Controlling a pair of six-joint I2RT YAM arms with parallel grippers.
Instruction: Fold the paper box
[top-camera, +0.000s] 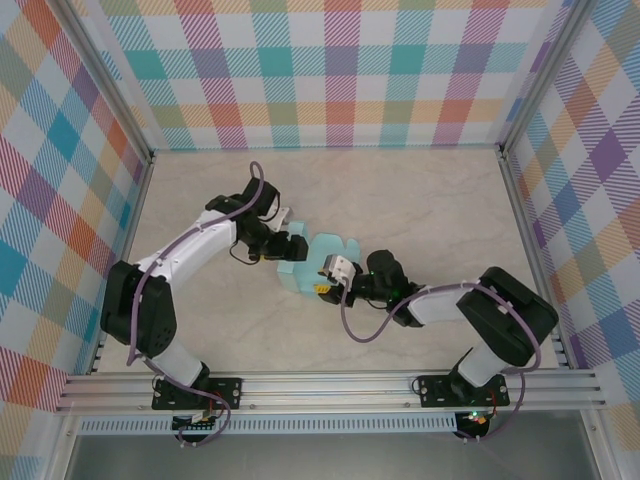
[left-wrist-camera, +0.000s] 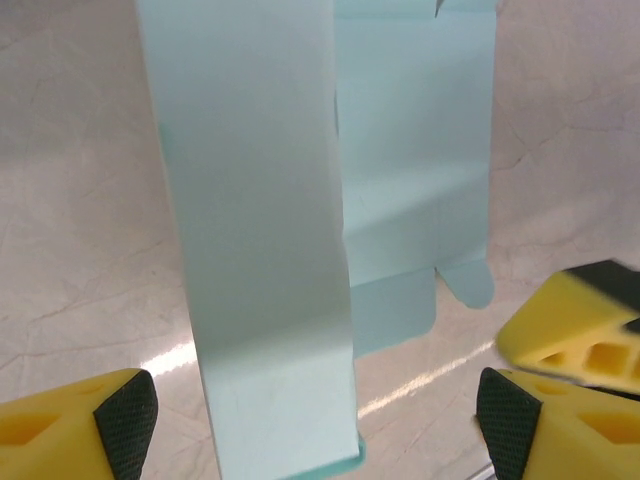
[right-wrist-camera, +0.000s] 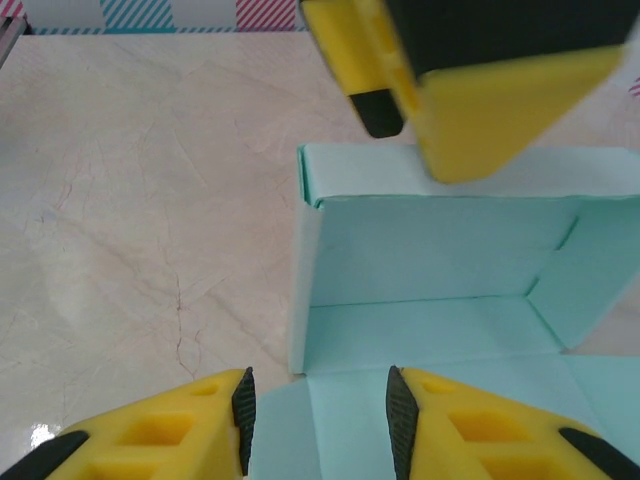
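On the tabletop (top-camera: 430, 210), mid-cell, we count one paper box (top-camera: 318, 250), two arms, two grippers. The left gripper (top-camera: 293, 247) sits at the box's left edge and the right gripper (top-camera: 328, 280) at its near edge, so both are above the card.

Left wrist view: one tall panel of the box (left-wrist-camera: 250, 250) stands upright between our fingers (left-wrist-camera: 125, 420). The jaws are spread wide and neither pad touches the card. Flat panels with a rounded tab lie behind it on the table. A yellow finger of the right gripper (left-wrist-camera: 575, 330) pokes in from the right.

Right wrist view gives what the overhead can't, the box interior (right-wrist-camera: 440, 260). Back wall and left wall are raised, the floor panel is creased, and the right side is angled in. The right gripper (right-wrist-camera: 320, 425) has its jaws apart with a moderate gap, a flat flap showing between the pads, and no pinch that we can see. A left gripper finger (right-wrist-camera: 470, 90) hangs over the back wall's top edge; we can't tell if it touches.

Materials:
- Box: thin matte mint card, plain, with crisp fold lines.
- Fingers: yellow wedge shapes with cut-out cells and ribbed black pads.
- Tabletop: glossy, pale, marble-veined.
- Walls (top-camera: 330, 70): pastel plaid.
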